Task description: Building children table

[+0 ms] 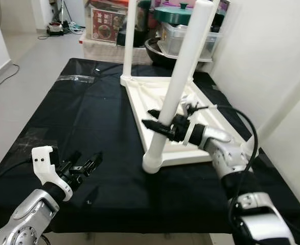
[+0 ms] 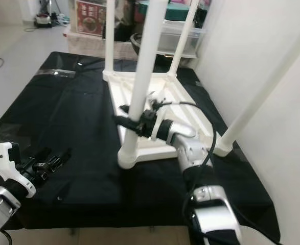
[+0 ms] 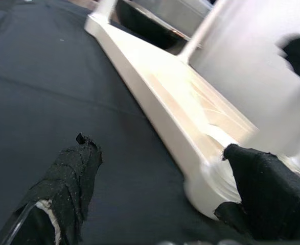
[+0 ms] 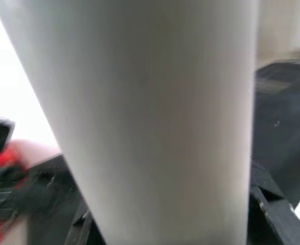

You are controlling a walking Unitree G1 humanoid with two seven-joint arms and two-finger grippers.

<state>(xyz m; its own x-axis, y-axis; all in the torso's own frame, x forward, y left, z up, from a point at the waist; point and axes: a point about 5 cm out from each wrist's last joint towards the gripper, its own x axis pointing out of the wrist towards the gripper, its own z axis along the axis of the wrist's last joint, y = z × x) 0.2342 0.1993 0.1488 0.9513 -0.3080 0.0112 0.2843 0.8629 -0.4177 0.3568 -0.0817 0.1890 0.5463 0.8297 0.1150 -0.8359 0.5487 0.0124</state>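
The black-draped surface (image 1: 88, 112) is being viewed from above and forward by both head eyes, the same scene being shared. The white tabletop (image 3: 165, 97) is being seen low and near from the left wrist. The white leg (image 4: 150, 117) is being seen at very close range from the right wrist.

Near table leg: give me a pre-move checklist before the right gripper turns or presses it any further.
1. Right gripper closed around the near leg: ok, fingers on both sides of the tube, low on the leg.
2. Leg seated in its corner socket: cannot tell; the base meets the socket, but the leg leans.
3. Upside-down tabletop flat on the black cloth: ok.
4. Other legs fitted: ok, the far left leg and the right leg stand in their corners.
5. Left gripper bracing the tabletop: not ok, it is open above the cloth, apart from the table.
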